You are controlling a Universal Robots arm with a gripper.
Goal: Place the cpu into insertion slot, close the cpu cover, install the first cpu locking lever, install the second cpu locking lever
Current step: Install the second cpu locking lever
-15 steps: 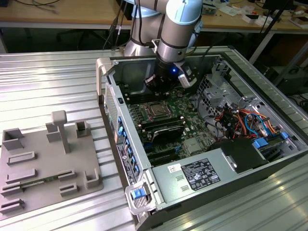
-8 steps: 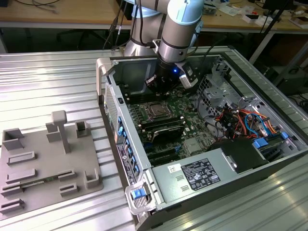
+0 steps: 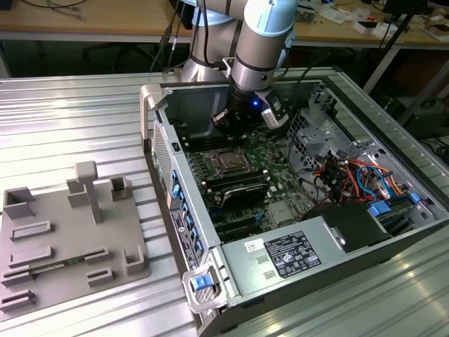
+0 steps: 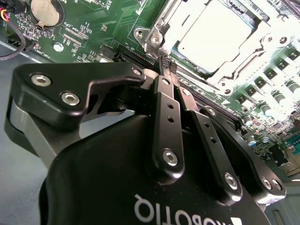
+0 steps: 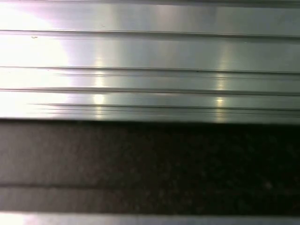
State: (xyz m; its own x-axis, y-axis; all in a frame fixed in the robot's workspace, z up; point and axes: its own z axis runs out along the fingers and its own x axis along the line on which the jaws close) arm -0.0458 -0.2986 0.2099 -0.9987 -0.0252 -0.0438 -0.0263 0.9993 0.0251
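Hovering inside an open computer case (image 3: 184, 232), the gripper (image 4: 165, 65) has its fingers pressed together, gripping nothing. Just beyond its fingertips, the cpu (image 4: 213, 37) lies in the insertion slot (image 3: 228, 162) on the green circuit board (image 4: 112, 23), with the cpu cover (image 4: 243, 56) lying closed around it.

Ribbed aluminium worktop (image 3: 84, 119) underfoot of everything, brightly lit and glinting. Behind, a long wooden desk (image 3: 91, 21) strewn with cables; dark floor (image 3: 56, 60) beneath.
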